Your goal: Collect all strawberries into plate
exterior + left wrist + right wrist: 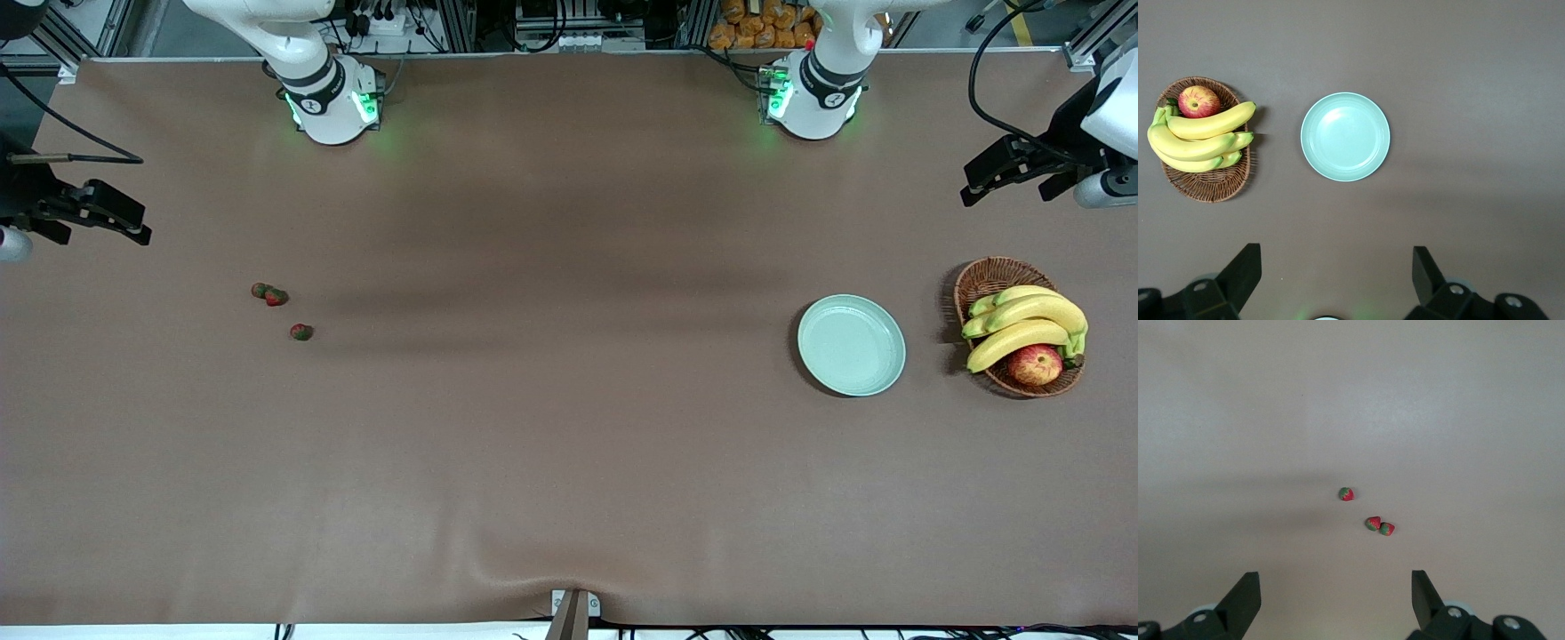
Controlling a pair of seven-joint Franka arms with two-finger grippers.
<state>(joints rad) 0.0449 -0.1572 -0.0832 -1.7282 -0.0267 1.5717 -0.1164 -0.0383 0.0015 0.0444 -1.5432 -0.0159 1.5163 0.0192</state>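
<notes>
Three strawberries lie on the brown table toward the right arm's end. Two of them [260, 290] [276, 297] touch each other, and the third [301, 332] lies alone a little nearer the front camera. The right wrist view shows the pair [1373, 523] [1387, 529] and the single one [1347, 494]. The mint-green plate [851, 345] [1345, 137] sits empty toward the left arm's end. My right gripper [133, 222] [1336, 583] hangs open high over the table's edge at its own end. My left gripper [969, 182] [1337, 260] hangs open high over its end, holding nothing.
A wicker basket [978, 280] [1211, 190] with bananas [1022, 324] and a red-yellow apple [1035, 364] stands beside the plate, closer to the table's end. A wide stretch of bare tabletop separates the strawberries from the plate.
</notes>
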